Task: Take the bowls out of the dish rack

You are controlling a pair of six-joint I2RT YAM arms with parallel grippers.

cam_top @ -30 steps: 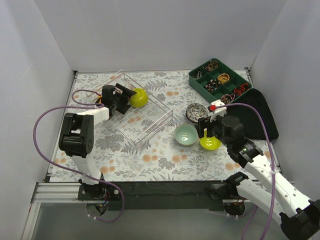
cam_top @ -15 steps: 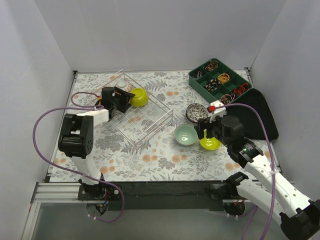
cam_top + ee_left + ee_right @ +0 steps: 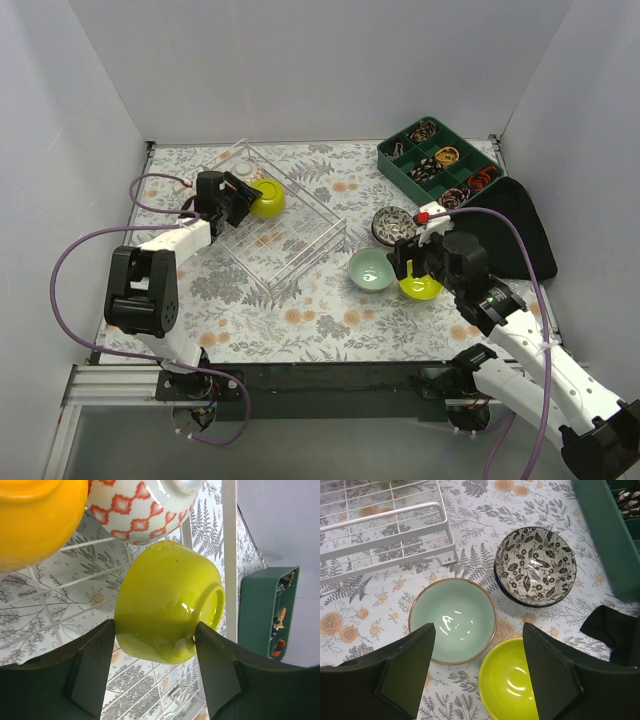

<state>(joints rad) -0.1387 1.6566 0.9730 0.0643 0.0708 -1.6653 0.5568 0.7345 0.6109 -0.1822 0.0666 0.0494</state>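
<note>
1. Right gripper (image 3: 479, 630), jaws spread, hovers over three unloaded bowls on the table: mint bowl (image 3: 452, 620), lime bowl (image 3: 512, 682), dark patterned bowl (image 3: 535, 560).
2. Farther off, left gripper (image 3: 155, 630) pinches a second lime bowl (image 3: 165, 595) inside the dish rack (image 3: 310, 258); orange bowl (image 3: 35, 515) and red-patterned bowl (image 3: 145, 505) are not yet unloaded.

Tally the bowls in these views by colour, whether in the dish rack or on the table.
Yellow-green: 2, the left yellow-green bowl and the right yellow-green bowl
Mint: 1, the mint bowl
Orange: 1, the orange bowl
Red-and-white: 1, the red-and-white bowl
Dark floral: 1, the dark floral bowl
Total: 6 in view
</note>
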